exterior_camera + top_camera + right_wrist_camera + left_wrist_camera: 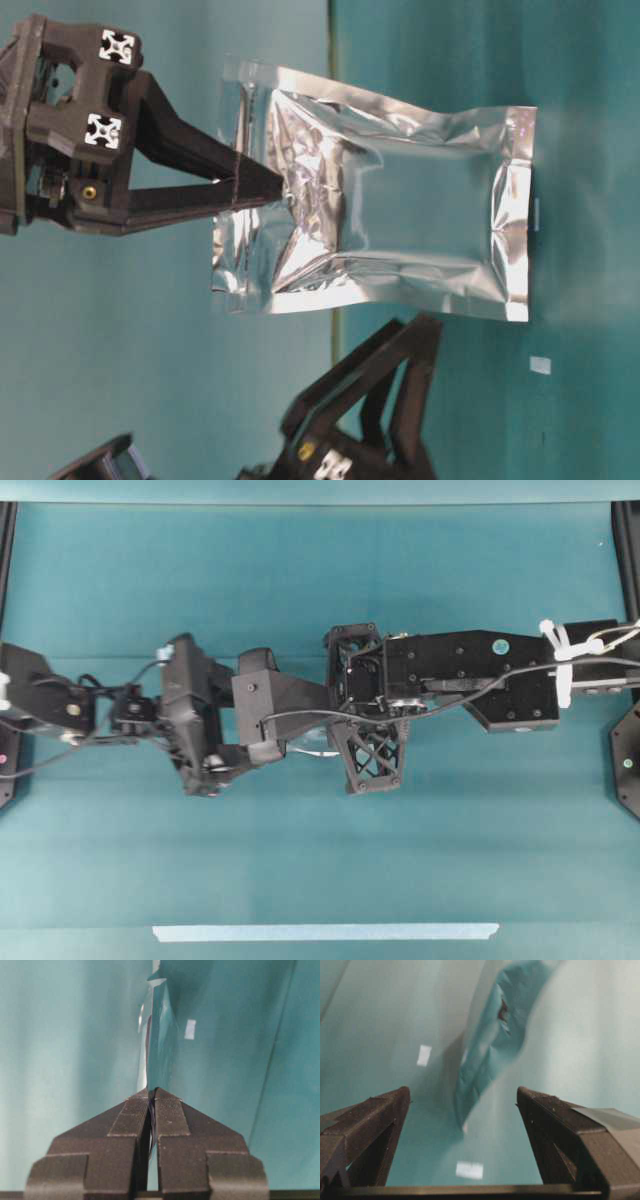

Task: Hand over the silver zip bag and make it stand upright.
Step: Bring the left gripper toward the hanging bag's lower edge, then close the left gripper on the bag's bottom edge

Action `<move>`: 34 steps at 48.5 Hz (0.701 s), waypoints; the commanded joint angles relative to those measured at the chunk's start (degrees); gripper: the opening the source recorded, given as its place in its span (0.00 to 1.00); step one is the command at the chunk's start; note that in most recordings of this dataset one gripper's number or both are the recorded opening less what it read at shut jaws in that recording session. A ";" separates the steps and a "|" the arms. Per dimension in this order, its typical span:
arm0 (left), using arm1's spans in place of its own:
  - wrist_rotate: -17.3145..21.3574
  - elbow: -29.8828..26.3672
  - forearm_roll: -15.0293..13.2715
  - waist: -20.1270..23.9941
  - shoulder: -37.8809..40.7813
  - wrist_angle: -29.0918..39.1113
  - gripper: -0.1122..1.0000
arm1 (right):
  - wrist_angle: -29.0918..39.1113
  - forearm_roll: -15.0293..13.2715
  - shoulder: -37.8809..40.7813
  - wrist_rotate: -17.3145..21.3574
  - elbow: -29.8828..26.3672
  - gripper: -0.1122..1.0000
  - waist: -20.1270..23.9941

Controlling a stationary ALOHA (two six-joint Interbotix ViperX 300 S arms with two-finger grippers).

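Your right gripper (151, 1092) has its fingers clamped on the silver zip bag (390, 205) at its 9 o'clock edge in the table-level view. Your left gripper (462, 1105) has its 2 fingers wide apart, the bag at 12 o'clock between them, untouched.

Teal table surface (300, 860); pale tape strip (325, 932) near front edge.

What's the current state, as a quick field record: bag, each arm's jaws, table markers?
bag: shiny crinkled silver foil zip bag, pinched at one edge
right gripper: jaws shut on the bag's edge
left gripper: jaws wide open, holding nothing, bag ahead of them
table: teal surface
marker: pale tape strip along near edge in overhead view
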 commanded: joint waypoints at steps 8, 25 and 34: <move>-0.44 -2.55 0.00 -0.44 3.43 -2.46 0.95 | -0.44 -0.18 -0.70 -0.44 -0.53 0.11 0.44; -0.88 -6.15 0.00 -0.79 8.61 -5.89 0.95 | -0.97 -0.09 -0.70 -0.18 0.09 0.11 0.44; -0.97 -9.49 0.09 -0.79 11.16 -5.98 0.95 | -1.23 -0.18 -0.62 -0.18 0.09 0.11 0.44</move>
